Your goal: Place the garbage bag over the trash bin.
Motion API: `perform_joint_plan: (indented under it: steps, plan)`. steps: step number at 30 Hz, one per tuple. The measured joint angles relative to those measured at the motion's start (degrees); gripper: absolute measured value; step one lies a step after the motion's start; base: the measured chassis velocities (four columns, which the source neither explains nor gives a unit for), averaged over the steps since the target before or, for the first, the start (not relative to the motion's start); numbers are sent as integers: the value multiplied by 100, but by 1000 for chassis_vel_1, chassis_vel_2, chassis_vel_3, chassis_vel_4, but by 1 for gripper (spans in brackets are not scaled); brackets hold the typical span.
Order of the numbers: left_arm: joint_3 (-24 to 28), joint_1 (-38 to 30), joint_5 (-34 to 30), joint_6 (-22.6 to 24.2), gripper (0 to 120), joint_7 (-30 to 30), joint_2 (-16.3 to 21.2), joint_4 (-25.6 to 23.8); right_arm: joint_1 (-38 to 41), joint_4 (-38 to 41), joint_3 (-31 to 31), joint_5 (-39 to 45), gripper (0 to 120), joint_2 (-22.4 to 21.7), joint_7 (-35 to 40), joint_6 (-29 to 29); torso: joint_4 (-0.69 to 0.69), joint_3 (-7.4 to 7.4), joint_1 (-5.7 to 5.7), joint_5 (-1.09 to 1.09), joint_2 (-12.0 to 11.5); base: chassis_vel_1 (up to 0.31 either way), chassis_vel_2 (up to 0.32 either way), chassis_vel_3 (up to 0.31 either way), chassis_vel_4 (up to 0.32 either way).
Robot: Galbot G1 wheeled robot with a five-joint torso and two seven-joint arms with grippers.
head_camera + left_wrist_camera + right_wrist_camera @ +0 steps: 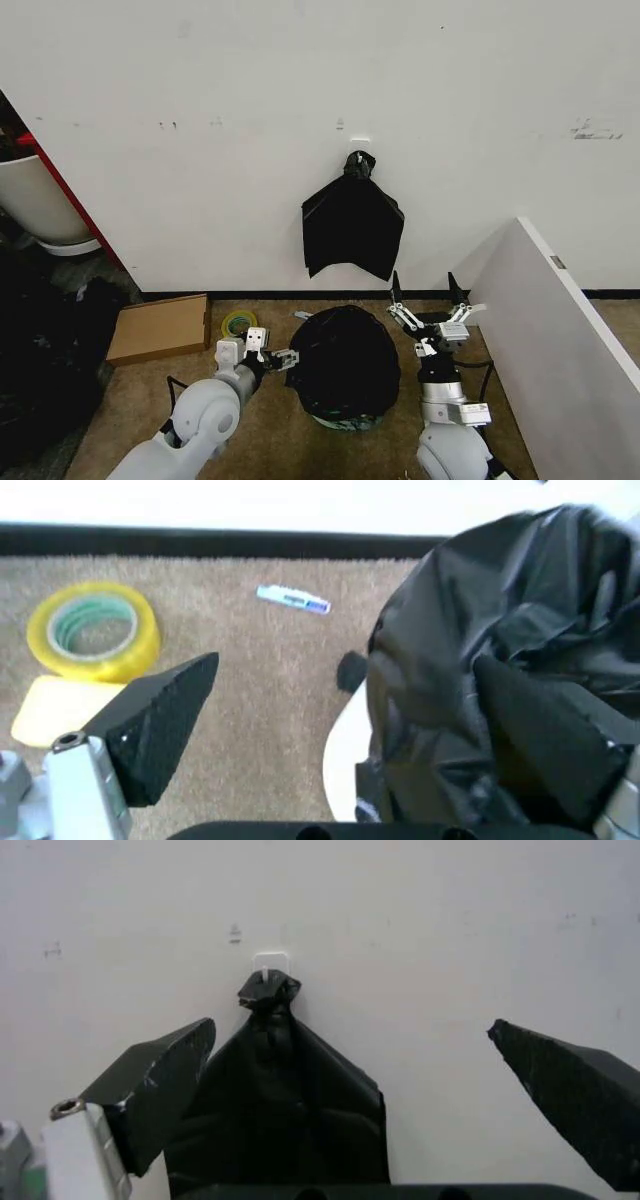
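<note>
Garbage bag (343, 362) lies draped over the trash bin (345, 769) on the carpet by the wall, hiding all but a strip of the bin's white side. At the bag's left edge the left pincer (275, 357) has its fingers spread, one pressed against the black plastic. On the other side the right pincer (429, 291) hangs wide open and empty, pointed up toward the black plastic bunch (352, 227) hung on the wall hook (269, 960).
</note>
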Motion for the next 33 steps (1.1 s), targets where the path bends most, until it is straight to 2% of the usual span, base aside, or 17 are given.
perform_joint_plan:
  steps: [6, 7, 8, 9, 10, 12, 13, 16, 19, 20, 23, 25, 27, 33]
  plan:
    - [-78, 249, -289, -224, 100, 43, -64, -545, -131, 92, 86, 18, 100, 37, -6, -20, 0, 0, 0, 0, 0, 0, 0, 0, 0]
    - [-80, 282, -298, -371, 100, 46, -99, -603, -142, 105, 102, 51, 100, 45, -6, -28, -1, 0, 0, 0, 0, 0, 0, 0, 0]
    - [-82, 345, -83, -814, 100, 170, -143, -640, -158, 120, 130, 105, 100, 57, -10, -38, 0, 0, 0, 0, 0, 0, 0, 0, 0]
    - [-82, 351, -53, -858, 100, 185, -145, -641, -162, 123, 135, 113, 100, 60, -12, -39, 0, 0, 0, -1, 0, 0, 0, 0, 0]
    - [-89, 433, 649, -1777, 100, 515, -166, -584, -183, 141, 182, 147, 100, 80, -46, -42, 0, 0, 0, 0, 0, 0, 0, 0, 0]
    - [-164, 577, 1862, -3112, 100, 1121, -214, -399, -228, 146, 279, 135, 100, 129, -226, 1, 0, 0, 0, -1, 0, 0, 0, 0, 0]
    - [-164, 577, 1862, -3112, 100, 1121, -214, -399, -228, 146, 279, 135, 100, 129, -226, 1, 0, 0, 0, -1, 0, 0, 0, 0, 0]
    - [-537, 850, 3121, -4315, 100, 1464, -435, -393, -295, 89, 453, -64, 100, 253, -464, 1, -1, 0, 0, 0, 0, 0, 0, 0, 0]
    - [-950, 1120, 3819, -4889, 100, 1276, -871, -436, -399, 34, 686, -83, 100, 426, -787, -217, 0, 0, 0, -2, 0, 0, 0, 0, 0]
    - [-950, 1120, 3819, -4889, 100, 1276, -871, -436, -399, 34, 686, -83, 100, 426, -787, -217, 0, 0, 0, -2, 0, 0, 0, 0, 0]
    - [-1313, 1269, 4067, -5059, 100, 1077, -1261, -466, -473, 24, 977, -76, 100, 587, -883, -650, 1, 0, 0, 1, 0, 0, 0, 0, 0]
    - [-1485, 1354, 4075, -4961, 100, 940, -1436, -496, -524, 26, 1306, -19, 100, 667, -1162, -920, 0, 0, 0, -1, 0, 0, 0, 0, 0]
    - [-1530, 1381, 3865, -4780, 100, 854, -1477, -569, -515, -15, 1601, 9, 100, 727, -1512, -893, 1, -1, 0, -1, 0, 0, 0, 0, 0]
    - [-1559, 1219, 3358, -4549, 100, 832, -1403, -656, -438, -99, 1980, 121, 100, 871, -1880, -726, 0, 0, 0, -1, 0, 0, 0, 0, 0]
